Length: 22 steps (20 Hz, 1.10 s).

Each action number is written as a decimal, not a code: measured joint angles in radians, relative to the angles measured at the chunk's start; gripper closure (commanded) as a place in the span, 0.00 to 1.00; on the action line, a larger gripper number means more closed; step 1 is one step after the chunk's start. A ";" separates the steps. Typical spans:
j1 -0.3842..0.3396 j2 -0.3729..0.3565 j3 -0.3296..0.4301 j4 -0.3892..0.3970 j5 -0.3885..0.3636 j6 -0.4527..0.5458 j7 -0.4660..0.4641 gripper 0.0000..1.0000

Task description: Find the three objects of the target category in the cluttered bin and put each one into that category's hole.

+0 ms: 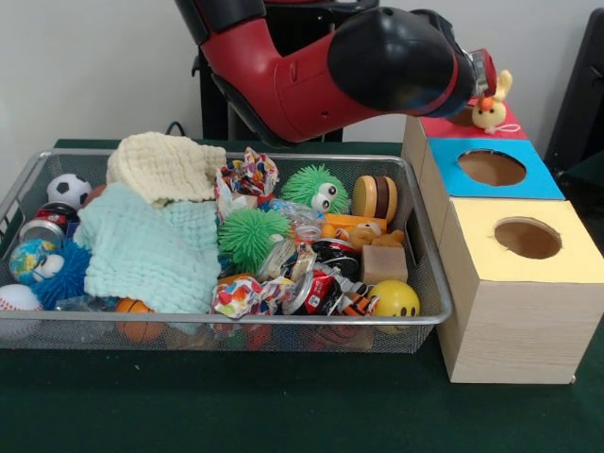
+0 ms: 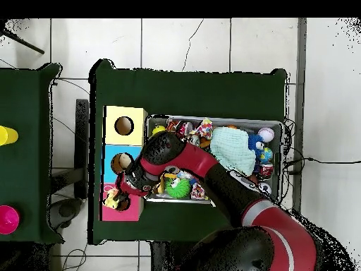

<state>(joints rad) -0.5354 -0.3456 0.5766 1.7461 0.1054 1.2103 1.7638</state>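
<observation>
The silver wire-mesh basket holds a pile of toys, and it also shows in the overhead view. A yellow plush duck with an orange beak is at the top of the red-topped box, right under the end of my arm. In the overhead view the duck is beside that box's hole. My gripper is over the red box, and my arm hides most of it. A tan-brown teddy bear lies in the basket's right part.
Three wooden boxes stand in a row beside the basket, each with a round hole: yellow top, blue top, red top. The basket also holds pale knitted cloths, green spiky balls, small sports balls and crumpled wrappers. My arm spans the basket.
</observation>
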 measured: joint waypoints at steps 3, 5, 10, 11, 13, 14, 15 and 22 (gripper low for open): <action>0.000 -0.004 0.000 0.000 0.000 0.002 0.000 1.00; 0.000 -0.008 -0.001 0.000 0.000 0.002 0.000 1.00; 0.000 -0.020 -0.002 0.000 0.000 0.002 0.000 1.00; 0.000 -0.023 -0.003 0.000 0.000 0.003 0.000 1.00; 0.000 -0.028 -0.005 0.000 0.000 0.003 0.000 1.00; 0.000 -0.031 -0.007 0.000 0.000 0.003 0.000 1.00; 0.000 -0.035 -0.009 0.001 0.000 0.003 0.000 1.00; -0.002 -0.073 -0.015 0.035 0.008 0.002 0.000 1.00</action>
<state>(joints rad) -0.5377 -0.4181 0.5618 1.7814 0.1133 1.2124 1.7638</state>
